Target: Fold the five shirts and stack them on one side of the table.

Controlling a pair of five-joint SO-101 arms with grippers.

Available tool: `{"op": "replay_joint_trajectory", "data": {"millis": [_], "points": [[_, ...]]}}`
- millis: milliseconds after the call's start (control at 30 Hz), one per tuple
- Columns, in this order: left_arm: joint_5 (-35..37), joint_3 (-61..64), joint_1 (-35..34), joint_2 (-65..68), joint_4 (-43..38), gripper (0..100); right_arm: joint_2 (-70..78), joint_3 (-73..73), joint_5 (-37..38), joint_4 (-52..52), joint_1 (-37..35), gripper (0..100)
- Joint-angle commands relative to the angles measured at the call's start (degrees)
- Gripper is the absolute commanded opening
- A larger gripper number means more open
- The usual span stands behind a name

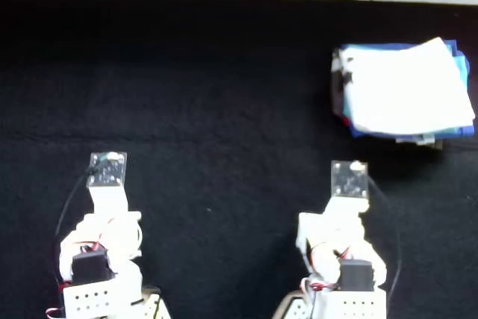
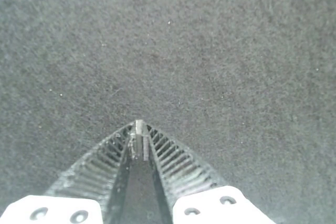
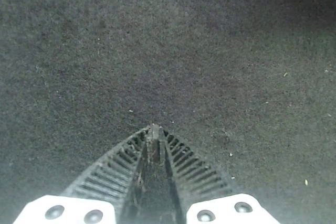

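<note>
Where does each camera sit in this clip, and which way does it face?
High view: above, looking down on the black cloth; both arms at the near edge, the stack of shirts far right.
Left wrist view: on the wrist, looking past the shut left gripper at the cloth.
Right wrist view: likewise, past the shut right gripper.
Shared: the cloth.

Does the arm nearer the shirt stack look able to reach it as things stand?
Probably yes. Only bare black cloth lies between that arm and the stack of shirts. The arm sits folded back, though, and would need to extend diagonally.
</note>
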Motion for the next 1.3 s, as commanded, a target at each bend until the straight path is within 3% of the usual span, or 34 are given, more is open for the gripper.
{"op": "replay_joint_trajectory", "data": {"millis": [0, 133, 333, 1267], "points": [[0.3, 1.0, 0.8, 0.2, -0.3, 1, -0.5, 7.8, 0.4, -0.3, -0.4, 0.6], [0.3, 1.0, 2.2, -0.1, -0.3, 1, -0.5, 7.8, 0.4, -0.3, -0.4, 0.6], [0.3, 1.0, 12.7, -0.2, -0.3, 1, -0.5, 7.8, 0.4, -0.3, -0.4, 0.6], [0.3, 1.0, 11.1, 0.2, -0.4, 1, -0.7, 7.8, 0.6, -0.2, 1.1, 0.6]]}}
